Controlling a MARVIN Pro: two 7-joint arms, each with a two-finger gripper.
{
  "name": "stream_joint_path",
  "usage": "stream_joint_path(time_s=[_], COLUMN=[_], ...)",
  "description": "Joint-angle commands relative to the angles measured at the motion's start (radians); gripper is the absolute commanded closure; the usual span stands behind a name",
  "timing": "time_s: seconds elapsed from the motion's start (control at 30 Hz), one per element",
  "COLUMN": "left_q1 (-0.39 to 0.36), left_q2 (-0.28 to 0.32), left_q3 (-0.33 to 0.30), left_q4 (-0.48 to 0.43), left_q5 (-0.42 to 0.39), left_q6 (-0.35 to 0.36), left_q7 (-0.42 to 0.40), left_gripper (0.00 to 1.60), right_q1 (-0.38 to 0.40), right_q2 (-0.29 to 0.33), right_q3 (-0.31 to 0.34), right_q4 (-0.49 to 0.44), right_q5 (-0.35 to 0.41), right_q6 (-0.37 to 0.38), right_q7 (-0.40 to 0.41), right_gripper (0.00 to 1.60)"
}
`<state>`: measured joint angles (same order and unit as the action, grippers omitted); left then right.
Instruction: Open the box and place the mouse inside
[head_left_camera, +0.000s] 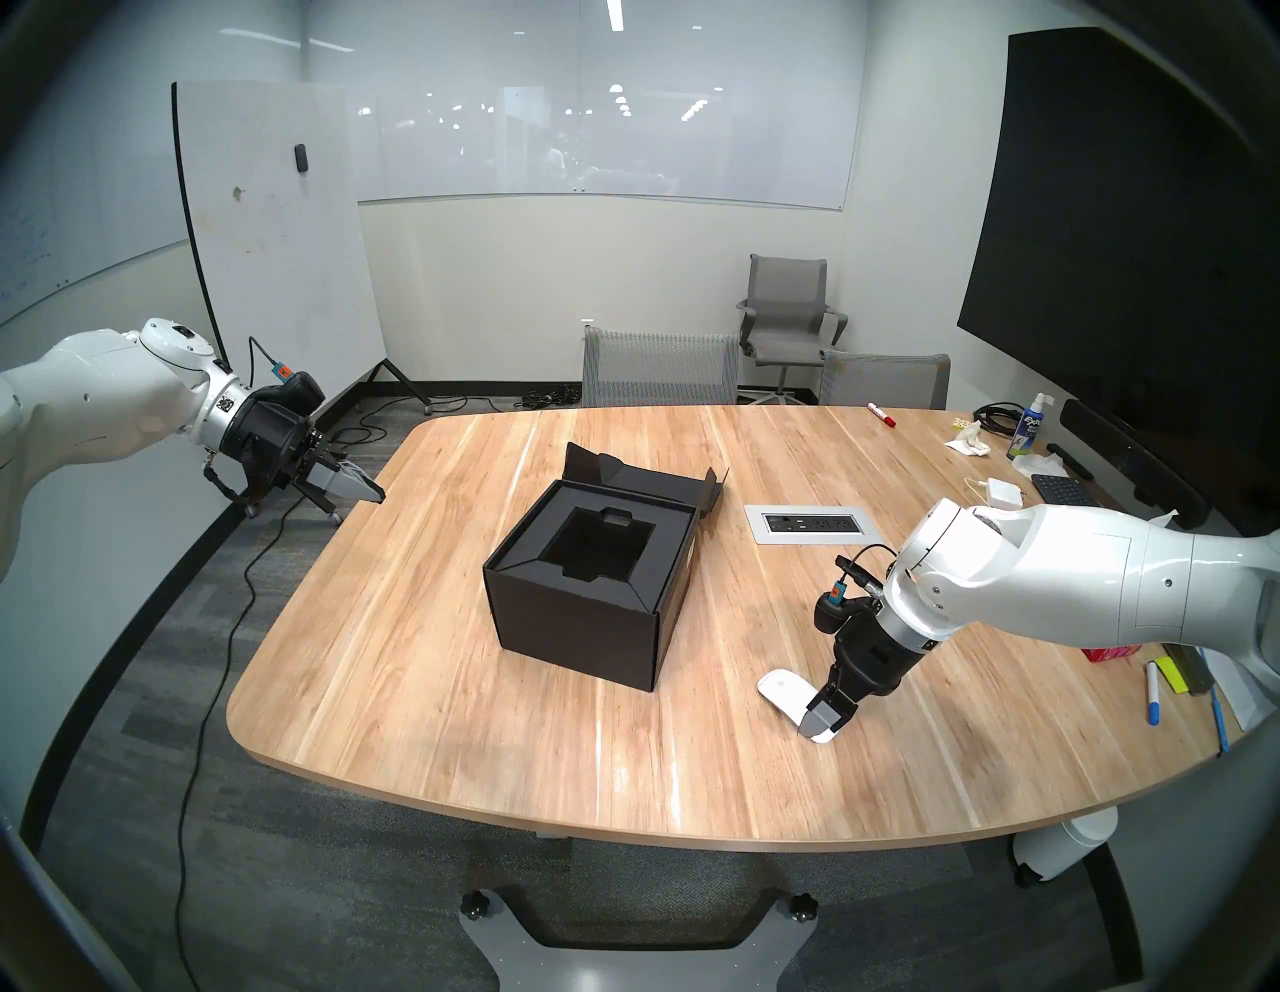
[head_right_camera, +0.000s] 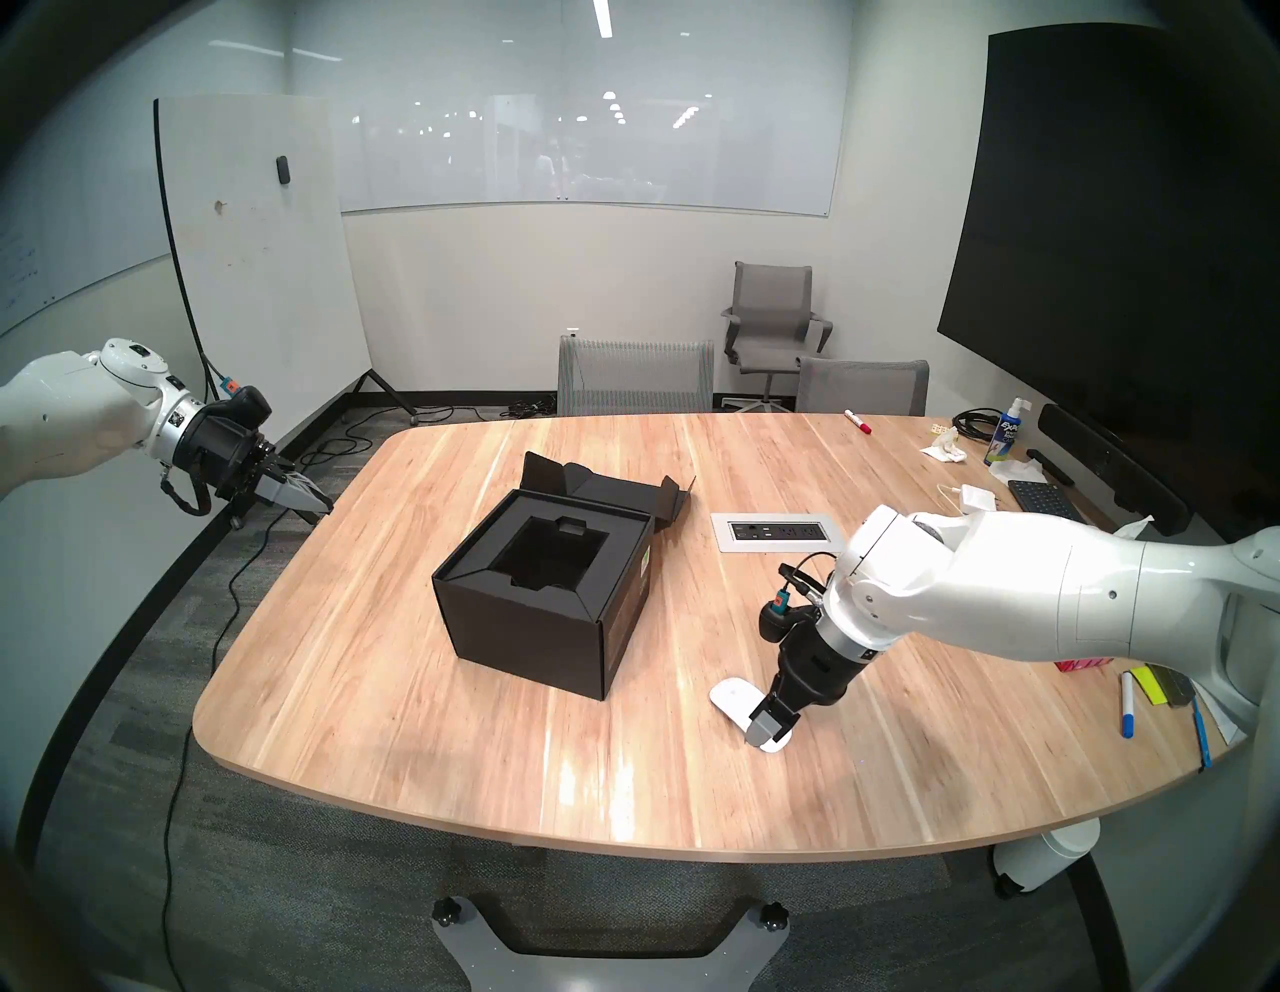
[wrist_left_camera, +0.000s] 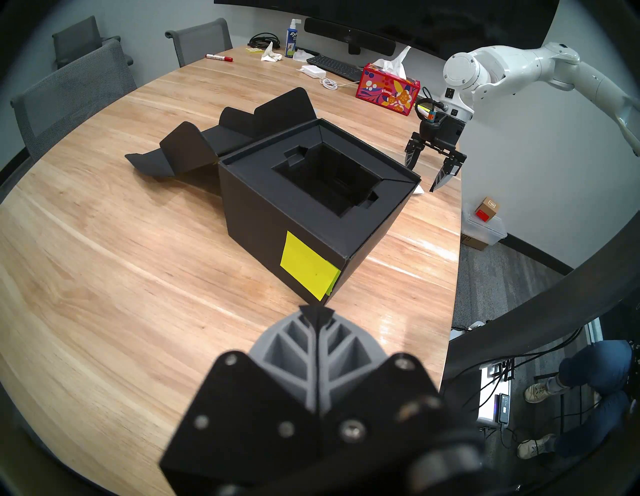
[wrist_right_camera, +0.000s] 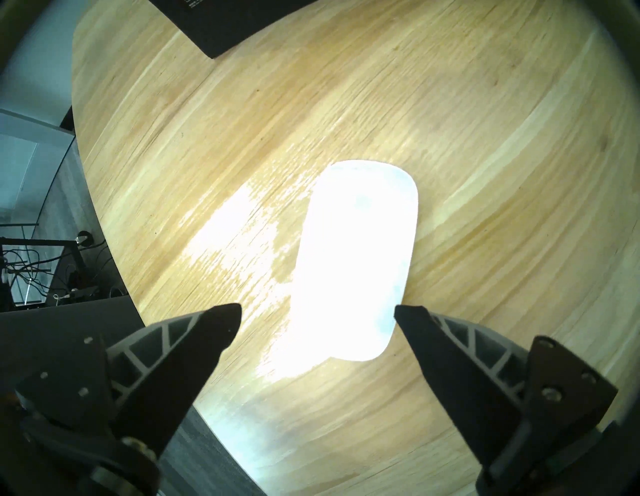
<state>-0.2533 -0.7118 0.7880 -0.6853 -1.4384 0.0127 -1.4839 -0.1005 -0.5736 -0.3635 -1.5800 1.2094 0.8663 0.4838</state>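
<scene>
Box (head_left_camera: 589, 589) open, black insert (head_left_camera: 597, 547) empty

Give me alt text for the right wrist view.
The right gripper, jaws open, hangs over the white mouse, which lies flat on the wooden table and is not gripped. A corner of the black box shows at the top edge; glare washes out the mouse's surface.

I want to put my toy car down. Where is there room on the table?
Bare wood lies between the box and the table's near edge, and left of the box. It's crowded at the far right corner: keyboard, spray bottle, adapter. The mouse sits under the right pincer.
</scene>
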Motion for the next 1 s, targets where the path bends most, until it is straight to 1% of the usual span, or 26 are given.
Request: stream_joint_path(time_s=[0.0, 0.17, 0.27, 0.4, 0.97], left_q1=[-0.022, -0.022, -0.022, -0.023, -0.025], left_q2=[-0.002, -0.002, -0.002, -0.003, -0.004], left_q3=[-0.002, -0.001, -0.001, 0.001, 0.006], left_q4=[-0.001, -0.001, -0.001, -0.001, -0.002], left_q5=[-0.009, -0.010, -0.010, -0.011, -0.014], left_q6=[-0.001, -0.002, -0.002, -0.002, -0.004], left_q7=[0.000, 0.000, 0.000, 0.000, 0.000], left_gripper=[1.60, 1.60, 1.60, 1.60, 1.60], right_q1=[0.039, 0.043, 0.033, 0.029, 0.022], right_q2=[0.014, 0.018, 0.028, 0.032, 0.040], right_q3=[0.017, 0.024, 0.043, 0.050, 0.056], right_q4=[-0.015, -0.025, -0.024, -0.028, -0.039], right_q5=[-0.003, -0.002, 0.020, 0.027, 0.057], right_q6=[0.031, 0.041, 0.020, 0.022, 0.013], right_q7=[-0.008, -0.015, -0.025, -0.035, -0.072], right_gripper=[0.00, 0.00, 0.00, 0.00, 0.00])
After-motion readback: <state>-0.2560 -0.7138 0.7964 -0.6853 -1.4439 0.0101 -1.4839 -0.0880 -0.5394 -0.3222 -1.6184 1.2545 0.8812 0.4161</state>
